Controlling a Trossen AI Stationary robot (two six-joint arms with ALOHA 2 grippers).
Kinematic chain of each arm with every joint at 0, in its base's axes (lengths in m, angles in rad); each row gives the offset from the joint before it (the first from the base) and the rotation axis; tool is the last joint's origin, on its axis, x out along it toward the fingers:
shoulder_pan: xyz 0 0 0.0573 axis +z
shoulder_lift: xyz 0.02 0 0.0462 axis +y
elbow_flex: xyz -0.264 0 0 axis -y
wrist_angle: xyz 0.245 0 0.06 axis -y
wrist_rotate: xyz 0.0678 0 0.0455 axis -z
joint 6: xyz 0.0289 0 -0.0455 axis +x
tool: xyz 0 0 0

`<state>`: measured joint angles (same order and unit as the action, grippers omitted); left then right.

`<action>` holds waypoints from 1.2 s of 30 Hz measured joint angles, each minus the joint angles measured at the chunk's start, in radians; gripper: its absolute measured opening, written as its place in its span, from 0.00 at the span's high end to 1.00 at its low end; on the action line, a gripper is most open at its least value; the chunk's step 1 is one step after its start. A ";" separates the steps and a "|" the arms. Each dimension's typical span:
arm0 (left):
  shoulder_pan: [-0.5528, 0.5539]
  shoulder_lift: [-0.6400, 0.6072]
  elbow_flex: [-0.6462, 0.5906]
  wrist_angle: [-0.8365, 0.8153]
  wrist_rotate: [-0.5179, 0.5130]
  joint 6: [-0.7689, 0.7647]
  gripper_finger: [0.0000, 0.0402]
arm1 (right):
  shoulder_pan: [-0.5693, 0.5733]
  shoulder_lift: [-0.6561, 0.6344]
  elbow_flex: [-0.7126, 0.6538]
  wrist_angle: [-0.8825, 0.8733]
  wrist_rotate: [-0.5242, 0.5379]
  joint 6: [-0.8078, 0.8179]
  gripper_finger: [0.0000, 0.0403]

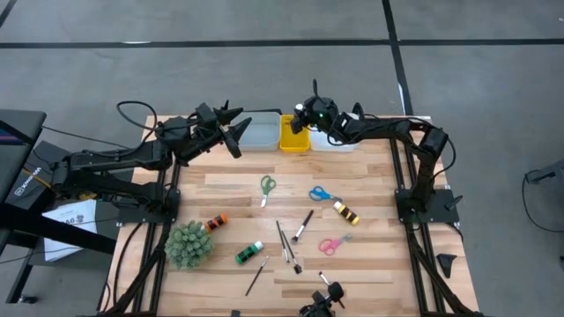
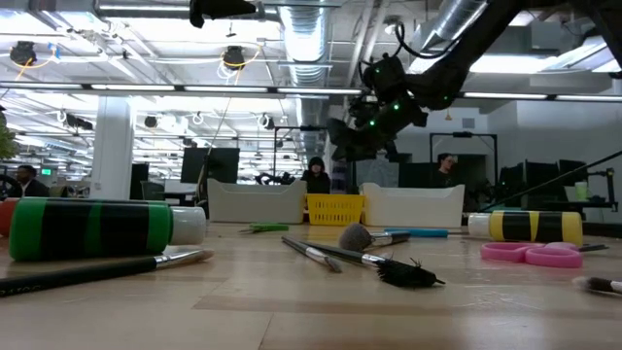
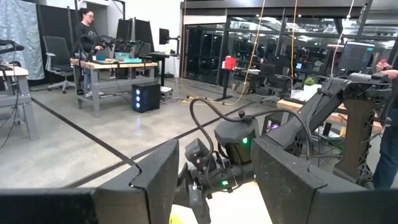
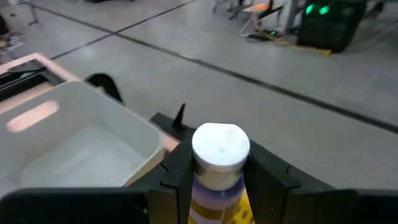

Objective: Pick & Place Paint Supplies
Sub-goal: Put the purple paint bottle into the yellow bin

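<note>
R tool sat clenched on a small white-capped paint bottle w/ a purple body; the cap showed between the two dark fingers in the right wrist view. Per high view, R tool hung above the far edge of the wooden surface, over the small yellow plastic tray, which stood between a grey tray and a white tray.

L tool hovered near the grey tray, fingers spread, nothing between them (L arm appeared to be waiting).

Rest of supplies lay on the surface: green-handled scissors, blue-handled scissors, pink-handled scissors, yellow-and-black-striped bottle, orange bottle, green bottle, several thin dark-handled brushes. Spiky green plant ball sat at the near L.

Judgement: step in hand looked like the drop of the bottle into a tray. To do it well: centre the bottle over the tray opening, not the rim; lower until the bottle base is inside the walls before letting go, so it doesn't bounce out or tip onto a neighbour tray. Keep grip steady on the way down, since hold was near the cap and the body could swing. Lift straight up after release. Which tray was meant, couldn't tell for sure.
</note>
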<state>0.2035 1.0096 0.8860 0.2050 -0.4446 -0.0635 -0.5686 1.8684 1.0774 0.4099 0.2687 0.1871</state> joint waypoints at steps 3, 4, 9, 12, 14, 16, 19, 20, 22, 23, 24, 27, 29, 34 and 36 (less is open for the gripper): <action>0.000 0.000 0.000 -0.003 0.000 0.000 0.52 | -0.002 0.001 -0.022 -0.006 -0.006 -0.004 0.74; 0.000 0.000 0.000 -0.003 0.000 0.000 0.52 | 0.001 0.001 -0.026 -0.007 -0.006 -0.008 0.74; 0.000 0.000 0.000 -0.004 0.000 0.000 0.52 | -0.002 0.001 -0.077 0.066 -0.005 -0.012 0.74; 0.000 0.000 0.000 -0.004 0.000 0.000 0.52 | -0.004 0.001 -0.109 0.078 -0.005 -0.017 0.74; 0.000 0.000 0.000 -0.003 0.000 0.000 0.52 | -0.005 0.001 -0.125 0.108 -0.005 -0.041 0.74; 0.001 0.000 0.000 -0.003 0.000 0.000 0.52 | -0.005 0.001 -0.132 0.124 -0.006 -0.056 0.74; 0.011 0.000 0.000 -0.004 0.000 -0.004 0.52 | -0.005 0.001 -0.132 0.134 -0.006 -0.067 0.74; 0.013 0.000 0.000 -0.004 0.000 -0.004 0.52 | -0.005 0.001 -0.132 0.134 -0.006 -0.067 0.74; 0.019 0.000 0.000 -0.003 0.000 -0.004 0.52 | -0.006 0.001 -0.132 0.133 -0.006 -0.067 0.74; 0.021 0.000 0.000 -0.003 0.000 -0.005 0.52 | -0.008 0.001 -0.131 0.131 -0.007 -0.067 0.74; 0.022 0.000 0.000 -0.003 0.000 -0.005 0.52 | -0.009 0.001 -0.127 0.124 -0.008 -0.067 0.74; 0.023 0.000 0.000 -0.003 0.000 -0.025 0.52 | -0.010 0.001 -0.119 0.120 -0.019 -0.070 0.74; 0.023 0.000 0.000 -0.003 0.000 -0.027 0.52 | -0.010 0.001 -0.117 0.118 -0.021 -0.074 0.74; 0.023 0.000 0.000 -0.003 0.000 -0.027 0.52 | -0.011 0.001 -0.117 0.080 -0.022 -0.040 0.74; 0.023 0.000 0.000 -0.003 0.000 -0.027 0.52 | -0.011 0.001 -0.117 0.079 -0.025 -0.040 0.74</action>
<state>0.2260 1.0096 0.8860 0.2016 -0.4446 -0.0910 -0.5797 1.8698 0.9604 0.4892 0.2440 0.1467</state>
